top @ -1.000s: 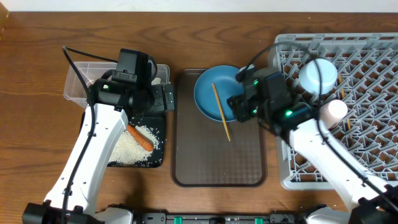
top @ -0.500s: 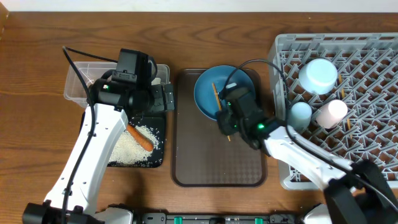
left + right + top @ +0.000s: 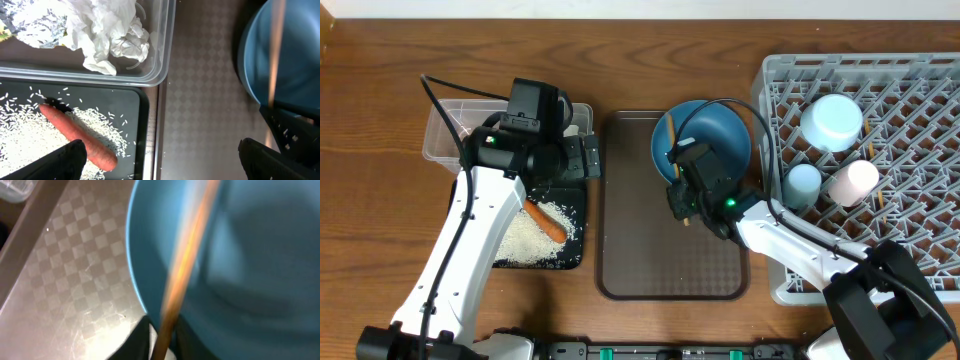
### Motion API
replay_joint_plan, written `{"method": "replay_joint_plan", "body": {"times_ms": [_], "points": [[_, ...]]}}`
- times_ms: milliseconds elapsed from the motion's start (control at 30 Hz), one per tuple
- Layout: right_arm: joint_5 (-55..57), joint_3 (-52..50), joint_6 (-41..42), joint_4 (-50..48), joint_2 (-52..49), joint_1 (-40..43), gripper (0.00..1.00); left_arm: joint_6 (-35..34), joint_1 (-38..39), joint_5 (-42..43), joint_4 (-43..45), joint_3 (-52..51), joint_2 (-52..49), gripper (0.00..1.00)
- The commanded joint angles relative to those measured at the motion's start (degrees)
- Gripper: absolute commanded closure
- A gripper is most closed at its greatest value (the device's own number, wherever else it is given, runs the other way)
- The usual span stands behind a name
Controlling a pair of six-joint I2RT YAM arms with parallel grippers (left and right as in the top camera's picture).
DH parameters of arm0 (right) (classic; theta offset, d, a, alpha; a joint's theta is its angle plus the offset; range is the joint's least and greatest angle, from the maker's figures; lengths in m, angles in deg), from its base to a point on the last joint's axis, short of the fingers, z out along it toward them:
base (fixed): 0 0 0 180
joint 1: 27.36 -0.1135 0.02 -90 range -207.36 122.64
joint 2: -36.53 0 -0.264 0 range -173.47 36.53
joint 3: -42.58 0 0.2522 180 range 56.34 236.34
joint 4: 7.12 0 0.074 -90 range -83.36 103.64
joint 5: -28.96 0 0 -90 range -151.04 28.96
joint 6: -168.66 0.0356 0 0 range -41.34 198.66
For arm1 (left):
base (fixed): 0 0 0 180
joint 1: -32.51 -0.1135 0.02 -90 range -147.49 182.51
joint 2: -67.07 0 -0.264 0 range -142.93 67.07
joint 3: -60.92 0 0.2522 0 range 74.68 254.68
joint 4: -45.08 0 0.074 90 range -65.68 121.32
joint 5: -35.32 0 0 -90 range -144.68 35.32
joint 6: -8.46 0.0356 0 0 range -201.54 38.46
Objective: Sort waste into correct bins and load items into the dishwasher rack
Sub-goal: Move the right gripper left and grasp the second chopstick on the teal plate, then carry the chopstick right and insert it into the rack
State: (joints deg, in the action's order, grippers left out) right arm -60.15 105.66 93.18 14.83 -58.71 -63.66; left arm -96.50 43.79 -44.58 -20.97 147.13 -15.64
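Note:
My right gripper (image 3: 684, 200) is shut on a thin wooden chopstick (image 3: 672, 140) that lies across the left part of the blue plate (image 3: 715, 135). In the right wrist view the blurred chopstick (image 3: 187, 260) runs up from the jaws (image 3: 165, 342) over the plate (image 3: 250, 255). My left gripper (image 3: 578, 158) is open and empty above the seam between the clear tub (image 3: 445, 140) and the black tray (image 3: 575, 215). The tub holds crumpled white paper (image 3: 110, 30). The tray holds rice (image 3: 20, 135) and the orange carrot (image 3: 75, 137).
The grey rack (image 3: 920, 150) at the right holds the white bowl (image 3: 832, 120), light blue cup (image 3: 804, 183) and pink cup (image 3: 850, 182). The brown serving tray (image 3: 670, 260) lies in the middle, under the plate's edge.
My right arm swung left from the plate's right side and closed on the chopstick. The plate has shifted right, toward the rack. The left arm has not moved.

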Motion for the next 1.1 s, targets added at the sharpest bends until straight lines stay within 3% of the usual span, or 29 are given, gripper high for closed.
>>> {"method": "replay_joint_plan", "body": {"times_ms": [0,67,333,567,800,1067], "points": [[1.1,-0.5,0.2,-0.3,-0.8,-0.4,0.9,0.3,-0.2,-0.5,-0.2,-0.5,-0.2,0.0],[1.1,-0.4,0.2,-1.1,-0.8,-0.4,0.99,0.3,-0.2,-0.5,-0.2,-0.5,-0.2,0.0],[1.2,0.5,0.2,-1.1,2.0,0.8,0.99,0.3,-0.2,-0.5,-0.2,-0.5,-0.2,0.0],[1.6,0.5,-1.7,0.9,11.2,0.9,0.99,0.3,-0.2,-0.5,-0.2,-0.5,-0.2,0.0],[7.3,0.5,-1.7,15.8,24.5,4.1,0.99,0.3,-0.2,-0.5,-0.1,-0.5,-0.2,0.0],[7.5,0.5,-1.8,33.1,35.5,14.8,0.99,0.3,-0.2,-0.5,-0.2,-0.5,-0.2,0.0]]}}
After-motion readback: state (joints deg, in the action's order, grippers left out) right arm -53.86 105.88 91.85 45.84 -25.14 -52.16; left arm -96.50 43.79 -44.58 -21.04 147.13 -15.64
